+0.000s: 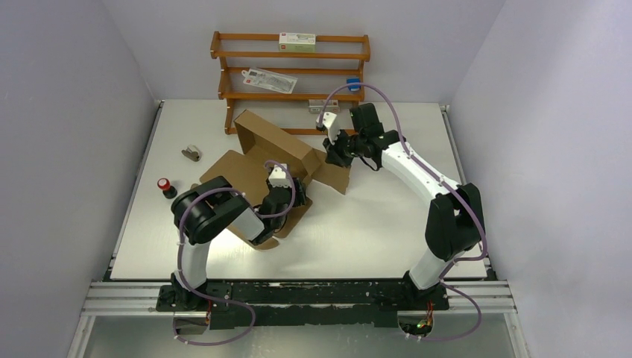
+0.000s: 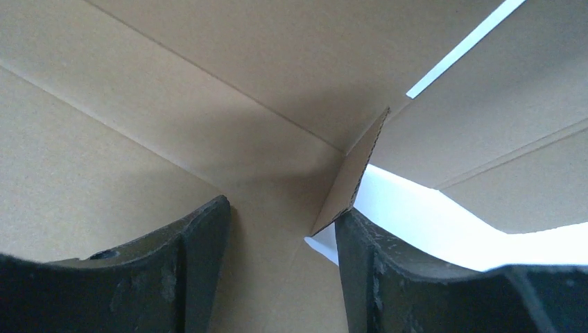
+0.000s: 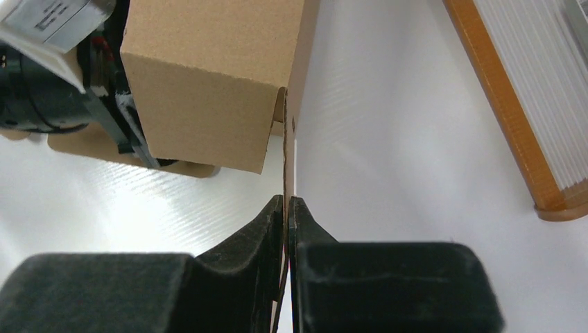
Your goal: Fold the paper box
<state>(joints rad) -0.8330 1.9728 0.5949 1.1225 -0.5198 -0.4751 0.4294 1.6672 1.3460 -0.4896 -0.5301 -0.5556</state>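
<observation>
Box [image 1: 279, 142] half-raised mid table [image 1: 373, 231], right gripper [image 3: 286, 208] clamped on its side flap [image 3: 285, 152], left gripper [image 2: 282, 215] spread wide inside (floor contact unclear): I'd swing the flap up slowly along its crease, left pressing down against sliding

The left gripper [image 2: 283, 208] gapes over the paper box [image 2: 173, 104]

Box [image 1: 277, 153] sits mid-table [image 1: 373, 224]. Rack [image 1: 291, 93] stands behind it, against the far wall, with a carton [image 1: 298, 40] on the top shelf and a packet [image 1: 268, 77] on the shelf below. Clip [image 1: 192, 154] lies left of box; knob [image 1: 165, 186] is nearer, left again. Left gripper [image 2: 283, 222] is inside box, above its panel. Right gripper [image 3: 286, 205] is at box's right, pinching a flap edge.
</observation>
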